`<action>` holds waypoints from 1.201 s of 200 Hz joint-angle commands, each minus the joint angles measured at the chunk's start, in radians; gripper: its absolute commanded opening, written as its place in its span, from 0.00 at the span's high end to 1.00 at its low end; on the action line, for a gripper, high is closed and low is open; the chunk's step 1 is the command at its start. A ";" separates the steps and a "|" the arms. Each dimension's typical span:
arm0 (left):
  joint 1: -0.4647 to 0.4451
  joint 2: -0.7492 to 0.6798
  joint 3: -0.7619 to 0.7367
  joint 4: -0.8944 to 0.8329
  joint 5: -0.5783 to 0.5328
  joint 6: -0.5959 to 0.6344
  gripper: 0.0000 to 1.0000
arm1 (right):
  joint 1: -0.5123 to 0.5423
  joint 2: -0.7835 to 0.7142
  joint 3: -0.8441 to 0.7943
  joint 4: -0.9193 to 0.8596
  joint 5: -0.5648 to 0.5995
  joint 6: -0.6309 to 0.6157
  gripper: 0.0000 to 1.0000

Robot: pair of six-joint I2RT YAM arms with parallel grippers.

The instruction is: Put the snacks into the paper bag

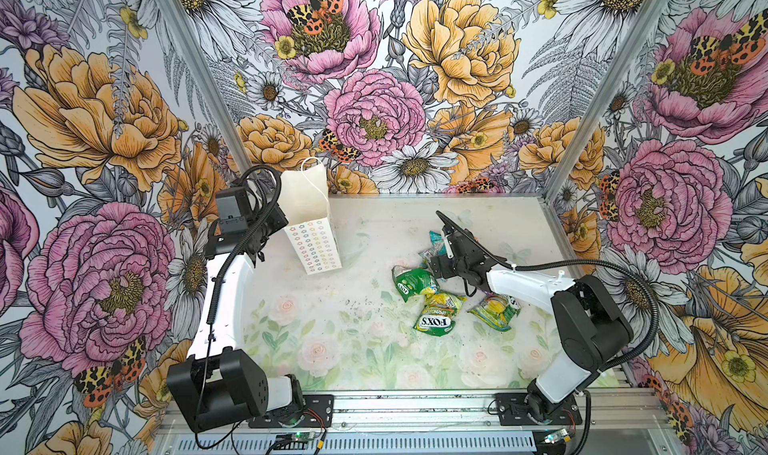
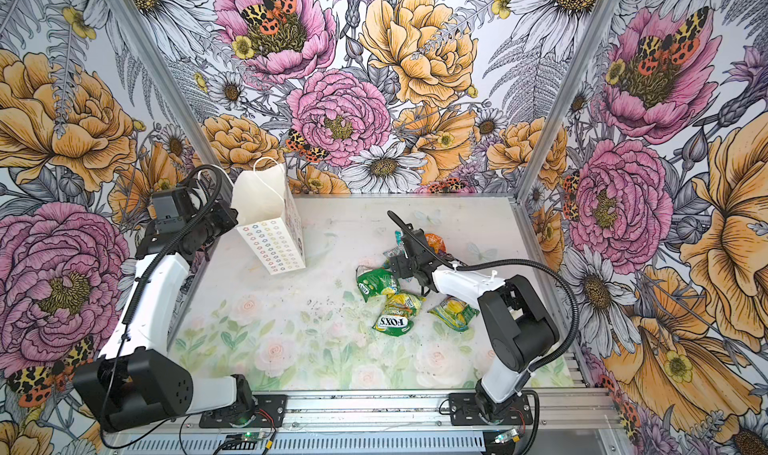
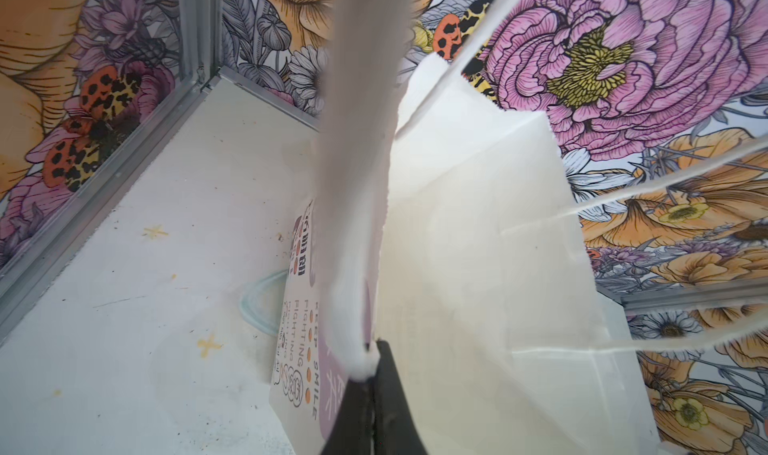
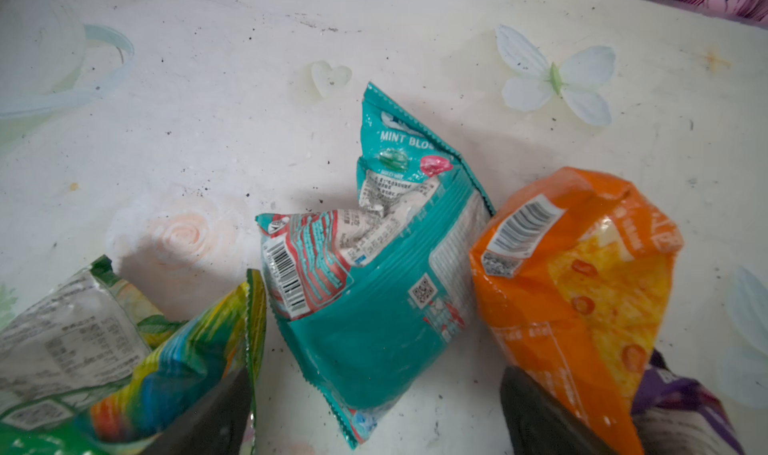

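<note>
The white paper bag (image 1: 311, 228) (image 2: 272, 234) stands upright at the back left, mouth open. My left gripper (image 3: 372, 351) (image 1: 281, 221) is shut on its left rim; the bag's inside (image 3: 478, 245) shows in the left wrist view. The snacks lie in a loose heap on the right: a teal packet (image 4: 374, 290) (image 1: 435, 240), an orange one (image 4: 582, 274) (image 2: 436, 241), a green one (image 1: 413, 281) (image 4: 124, 369), a "FOX'S" one (image 1: 440, 313), another yellow-green one (image 1: 496, 310), and a purple one (image 4: 681, 407). My right gripper (image 4: 374, 415) (image 1: 434, 261) hangs open low over the teal packet, its fingers either side of it.
Flowered walls with aluminium posts (image 1: 582, 99) close in the back and both sides. A metal rail (image 1: 415, 411) runs along the front edge. The bag's string handles (image 3: 623, 195) hang loose across its mouth. Bare mat (image 1: 332, 340) lies between bag and packets.
</note>
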 commanded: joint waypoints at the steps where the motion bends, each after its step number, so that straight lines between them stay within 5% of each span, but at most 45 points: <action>1: -0.044 0.029 0.008 0.057 0.034 -0.037 1.00 | 0.007 -0.050 -0.016 0.006 0.031 0.001 0.05; 136: -0.245 0.100 0.065 0.089 -0.043 -0.135 1.00 | -0.005 -0.086 -0.017 0.003 0.021 0.029 0.05; 240: -0.304 0.057 0.049 0.074 -0.063 -0.152 1.00 | -0.017 -0.088 0.105 -0.100 -0.308 0.095 0.03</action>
